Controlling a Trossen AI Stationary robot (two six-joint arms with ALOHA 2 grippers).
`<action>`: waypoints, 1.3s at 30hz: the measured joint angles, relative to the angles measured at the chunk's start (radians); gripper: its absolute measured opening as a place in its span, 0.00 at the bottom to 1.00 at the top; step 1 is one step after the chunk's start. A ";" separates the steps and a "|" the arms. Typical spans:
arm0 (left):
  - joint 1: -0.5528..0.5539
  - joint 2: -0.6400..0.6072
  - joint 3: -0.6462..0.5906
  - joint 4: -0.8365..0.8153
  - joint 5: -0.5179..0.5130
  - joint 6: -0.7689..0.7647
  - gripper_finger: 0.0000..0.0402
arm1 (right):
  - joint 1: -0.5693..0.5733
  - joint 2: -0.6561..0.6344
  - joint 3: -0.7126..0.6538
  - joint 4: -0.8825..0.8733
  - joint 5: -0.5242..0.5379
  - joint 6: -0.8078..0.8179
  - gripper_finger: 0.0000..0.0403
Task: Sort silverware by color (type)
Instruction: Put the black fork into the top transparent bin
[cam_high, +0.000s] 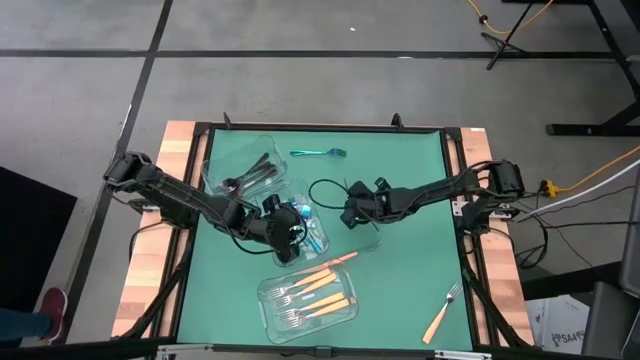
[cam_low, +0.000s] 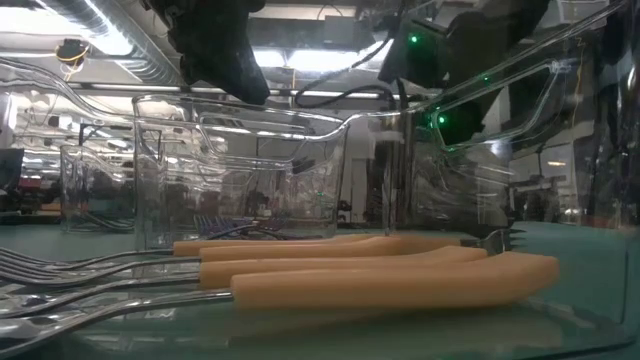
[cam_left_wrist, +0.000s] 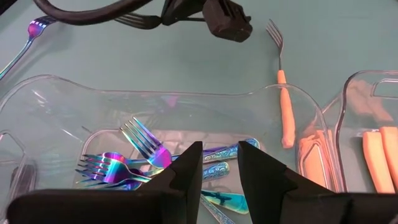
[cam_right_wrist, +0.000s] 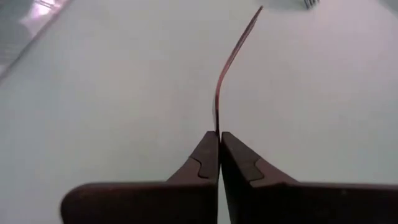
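Three clear containers stand on the green mat. The far-left one (cam_high: 243, 170) holds black silverware, the middle one (cam_high: 318, 215) iridescent forks (cam_left_wrist: 134, 158), and the near one (cam_high: 308, 300) orange-handled forks (cam_low: 380, 280). My left gripper (cam_high: 290, 228) (cam_left_wrist: 221, 149) hangs open over the middle container, nothing between its fingers. My right gripper (cam_high: 348, 212) (cam_right_wrist: 219, 132) is just right of that container, shut on a dark slim fork (cam_left_wrist: 134, 22). Lying loose on the mat are a teal fork (cam_high: 318, 152) and an orange-handled fork (cam_high: 443, 315). Another orange-handled fork (cam_high: 335, 262) lies by the near container's far rim. My right gripper pinches one end of the dark fork (cam_right_wrist: 217, 121) between its two fingertips. The fork shows edge-on and reaches onward in line with the fingers, bending at its middle. The fingers slant down from the table's right side. I cannot tell whether the fork's free end (cam_right_wrist: 258, 11) is clear of the mat.
A black cable loop (cam_high: 322, 185) curves beside my right gripper. Wooden strips (cam_high: 150, 290) and a black frame border the mat. Bare mat lies at the far right (cam_high: 410, 160) and near left (cam_high: 220, 290).
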 joint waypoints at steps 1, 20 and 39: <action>0.000 0.000 0.000 0.000 0.000 0.000 0.24 | 0.001 0.000 0.007 0.000 0.000 -0.026 0.00; 0.001 -0.251 0.000 -0.013 0.001 -0.001 0.24 | 0.002 0.000 0.210 0.009 0.036 -0.513 0.00; 0.085 -0.344 0.000 0.013 -0.045 -0.007 0.24 | 0.007 0.000 0.251 0.126 -0.150 -0.996 0.00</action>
